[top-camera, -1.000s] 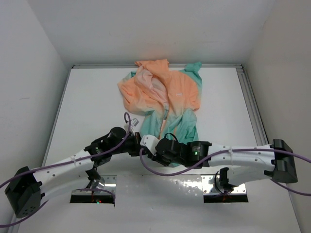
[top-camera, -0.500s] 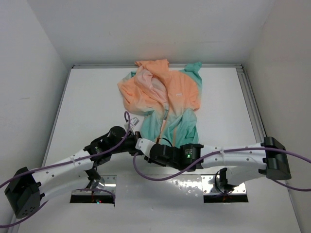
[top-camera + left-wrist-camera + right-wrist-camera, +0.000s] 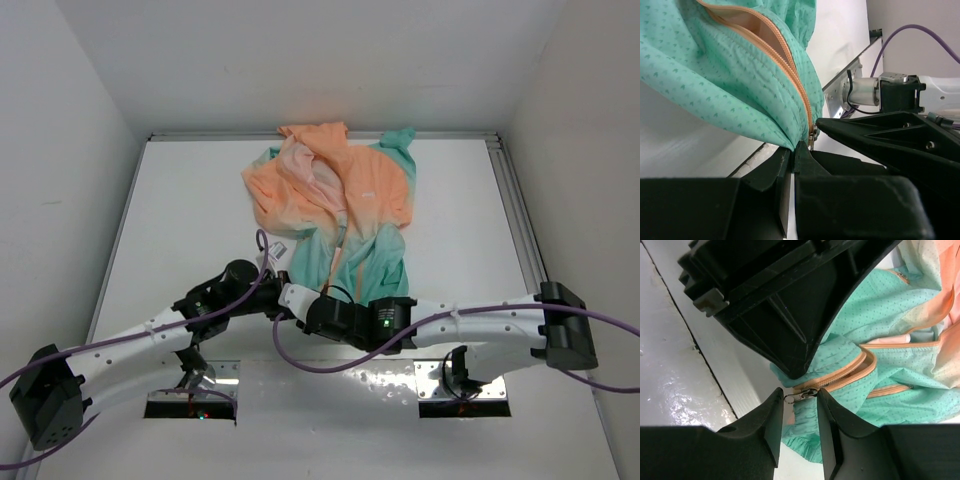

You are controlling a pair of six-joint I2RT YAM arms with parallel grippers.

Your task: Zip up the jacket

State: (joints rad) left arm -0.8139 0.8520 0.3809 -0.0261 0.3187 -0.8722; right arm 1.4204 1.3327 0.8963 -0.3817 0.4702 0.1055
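The jacket (image 3: 345, 200) lies crumpled at the back of the table (image 3: 190, 210), orange on top and teal at the near hem. My left gripper (image 3: 283, 287) is shut on the teal bottom hem (image 3: 785, 135) right beside the zipper slider (image 3: 811, 136). In the left wrist view the gripper (image 3: 792, 147) pinches the cloth at its tips. My right gripper (image 3: 800, 396) is open, with its jaws on either side of the silver zipper pull (image 3: 805, 394). The orange zipper (image 3: 860, 367) runs away from it across the teal cloth (image 3: 890, 310). In the top view the right gripper (image 3: 294, 298) sits against the left one.
The two grippers crowd together at the jacket's near hem, close to the table's front edge (image 3: 330, 362). White walls enclose the table on three sides. A metal rail (image 3: 515, 215) runs along the right side. Purple cables (image 3: 262, 245) loop over both arms.
My right arm has shifted slightly and turned its gripper a little at the jacket's bottom hem beside the left gripper. The left arm and the jacket have stayed still.
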